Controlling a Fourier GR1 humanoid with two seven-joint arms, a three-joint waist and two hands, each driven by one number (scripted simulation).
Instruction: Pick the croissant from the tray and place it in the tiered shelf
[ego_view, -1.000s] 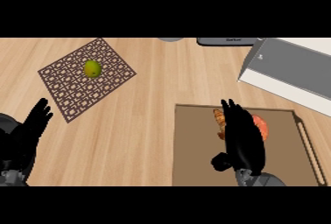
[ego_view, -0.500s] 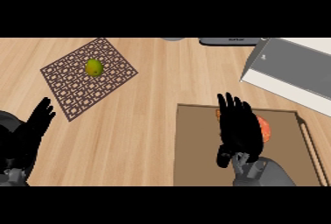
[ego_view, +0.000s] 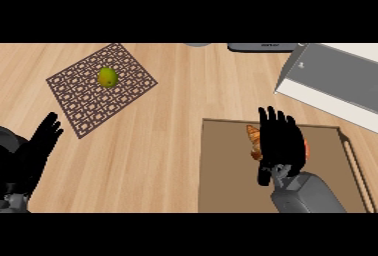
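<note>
A golden-brown croissant (ego_view: 253, 139) lies on the brown tray (ego_view: 221, 170) at the lower right, partly hidden under my right hand (ego_view: 279, 145). That hand hovers over it with fingers straight and spread, pointing away from me. An orange-red item (ego_view: 306, 149) peeks out at the hand's right edge. The white tiered shelf (ego_view: 336, 82) stands at the upper right, beyond the tray. My left hand (ego_view: 37, 152) rests open at the lower left edge, fingers up.
A brown lattice mat (ego_view: 103, 87) lies at the upper left with a green-yellow fruit (ego_view: 108, 77) on it. A dark flat object (ego_view: 262, 47) sits at the counter's far edge. Bare wooden counter (ego_view: 162, 150) separates mat and tray.
My right hand has moved forward over the tray and now covers less of the croissant. The left hand has stayed in place.
</note>
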